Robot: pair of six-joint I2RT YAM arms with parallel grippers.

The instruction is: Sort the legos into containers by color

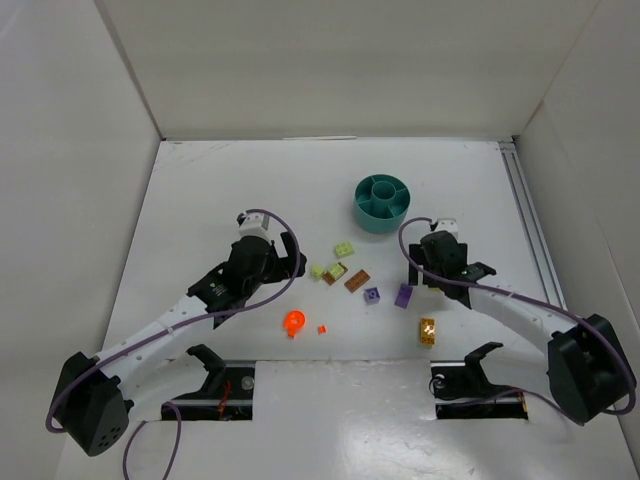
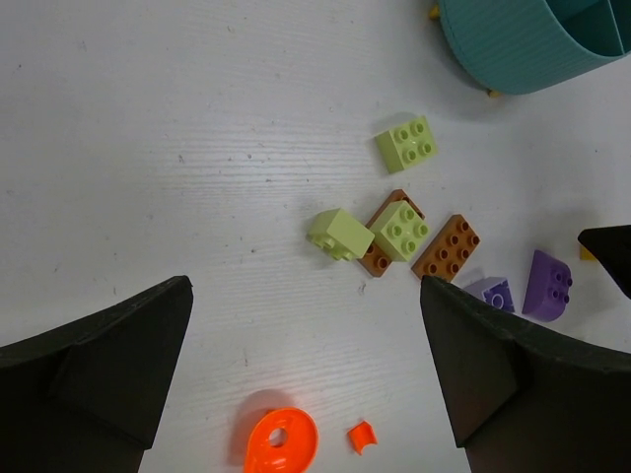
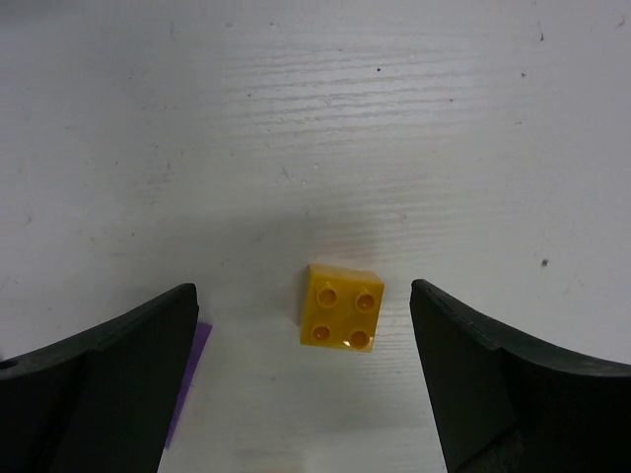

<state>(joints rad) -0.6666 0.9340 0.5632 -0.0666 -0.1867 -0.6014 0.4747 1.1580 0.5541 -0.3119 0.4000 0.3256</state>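
The teal tub [image 1: 381,203] stands at the back centre, and its wall shows top right in the left wrist view [image 2: 532,44]. Pale green bricks [image 2: 406,144] [image 2: 337,235], one green on a brown brick [image 2: 399,232], a brown brick [image 2: 447,247] and two purple bricks [image 2: 548,285] lie in a loose cluster. The orange round piece [image 2: 281,443] and a tiny orange bit [image 2: 361,436] lie nearer. My left gripper [image 2: 306,325] [image 1: 292,258] is open and empty above them. My right gripper [image 3: 304,330] [image 1: 450,275] is open above the yellow brick [image 3: 342,307] [image 1: 427,330].
White walls enclose the white table [image 1: 230,200]. A rail [image 1: 525,215] runs along the right side. A black part of the right arm [image 2: 611,254] shows at the right edge of the left wrist view. A purple brick's edge [image 3: 187,384] lies beside my right gripper's left finger.
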